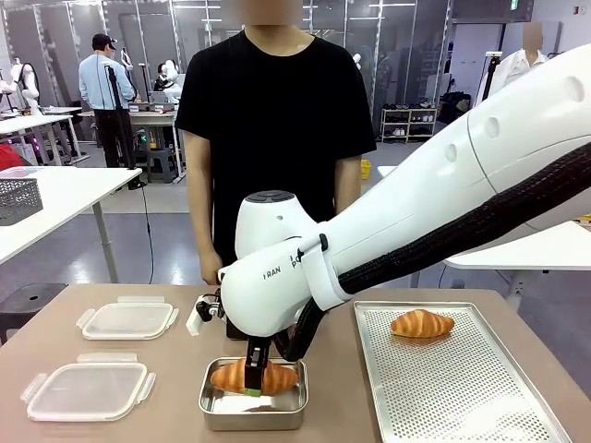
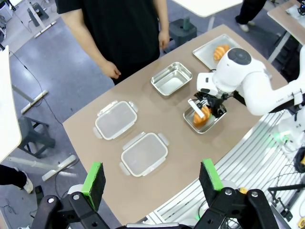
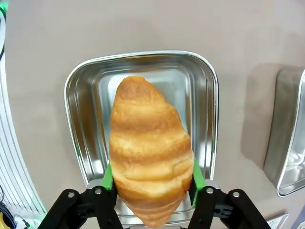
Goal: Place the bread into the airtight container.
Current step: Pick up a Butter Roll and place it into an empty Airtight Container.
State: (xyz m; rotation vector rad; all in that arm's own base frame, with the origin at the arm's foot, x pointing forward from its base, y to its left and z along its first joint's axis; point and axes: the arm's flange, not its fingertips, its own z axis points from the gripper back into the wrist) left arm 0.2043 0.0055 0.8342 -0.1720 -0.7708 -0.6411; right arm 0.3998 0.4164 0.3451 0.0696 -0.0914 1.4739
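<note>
My right gripper (image 1: 254,385) is shut on a golden croissant (image 1: 254,376), holding it across its middle low over an open steel container (image 1: 207,406) near the table's front edge. In the right wrist view the croissant (image 3: 148,148) sits between the green pads (image 3: 108,176) of the gripper (image 3: 151,179), with the container's rim (image 3: 209,95) around it below. I cannot tell if the bread touches the bottom. My left gripper (image 2: 151,175) hangs open high above the table, holding nothing. From there I see the croissant (image 2: 201,116) and container (image 2: 213,124).
A second croissant (image 1: 422,323) lies on a perforated tray (image 1: 462,397) at the right. Two clear lids (image 1: 127,319) (image 1: 88,389) rest at the left. Another steel container (image 2: 171,78) stands farther back. A person (image 1: 277,120) stands at the far edge, hands down.
</note>
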